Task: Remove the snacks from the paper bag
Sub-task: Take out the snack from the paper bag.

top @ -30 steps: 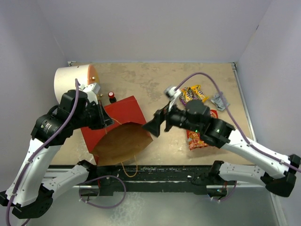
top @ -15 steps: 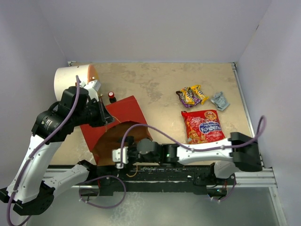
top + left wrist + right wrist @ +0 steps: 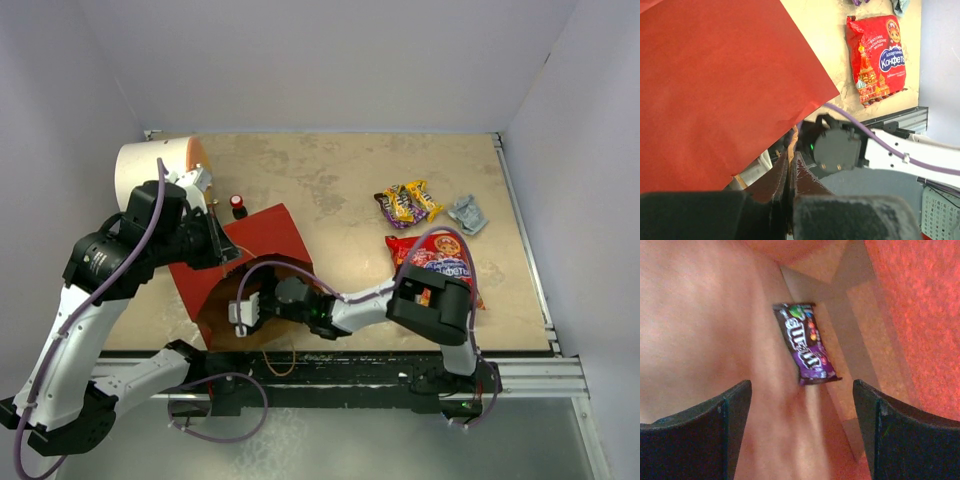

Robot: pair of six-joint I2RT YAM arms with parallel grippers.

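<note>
- My right gripper (image 3: 801,390): fingers spread, empty, deep in the paper bag (image 3: 695,315), framing a purple candy packet (image 3: 805,345) ready for pinching.
- My left gripper (image 3: 790,172): clenched on the bag's handle, likely to hold the mouth open.
- Outside the bag: red packet (image 3: 440,262), three candy packets (image 3: 408,202), silvery wrapper (image 3: 467,213).

The right end effector (image 3: 801,386), jaws wide apart, faces 1 purple candy packet (image 3: 806,343) inside the paper bag (image 3: 700,315).

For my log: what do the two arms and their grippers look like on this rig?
Both arms match: the left arm and right arm have white link shells and black cylindrical joint housings, each trailed by a purple cable. The left gripper and right gripper have black fingers. A small green light glows on the right wrist.
</note>
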